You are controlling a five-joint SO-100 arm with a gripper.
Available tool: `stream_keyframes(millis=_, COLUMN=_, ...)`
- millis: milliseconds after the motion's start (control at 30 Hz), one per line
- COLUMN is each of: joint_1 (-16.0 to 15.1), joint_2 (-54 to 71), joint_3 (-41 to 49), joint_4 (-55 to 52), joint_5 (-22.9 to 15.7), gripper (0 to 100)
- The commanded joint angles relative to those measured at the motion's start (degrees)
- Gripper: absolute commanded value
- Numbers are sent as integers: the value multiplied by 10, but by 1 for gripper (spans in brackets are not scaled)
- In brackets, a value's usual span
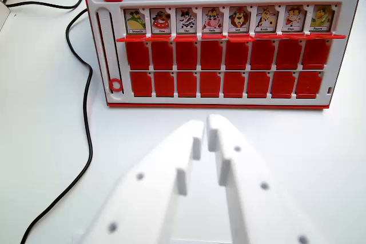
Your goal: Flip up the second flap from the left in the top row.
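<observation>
Nearest the camera, the white plastic pincer [207, 123] fills the lower middle of the wrist view, its two blocky, matte fingers dotted with small screw holes. The tips stand almost together with only a thin slit between them, holding nothing, above the smooth white bench [46, 158]. A black cable [86, 118] snakes along the bench on the wrist view's left. Beyond the tips and apart from them sits the game board [220, 55], a red and white plastic frame. Its two nearer rows hold eight flat red rectangular flaps each, all lying down. The far row shows eight flaps raised, each with a cartoon animal card. The second flap from the left [161, 22] in that row stands upright, showing a dog-like face.
</observation>
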Motion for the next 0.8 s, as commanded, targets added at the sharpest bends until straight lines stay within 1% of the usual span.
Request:
stream_keyframes(millis=0, joint_1=0, joint_2=13, joint_3=-54, joint_4=-5, joint_5=-3, gripper=0)
stream_keyframes(millis=767, joint_1=-2, joint_2=9, joint_3=-58, joint_4=-5, joint_5=-1, gripper=0)
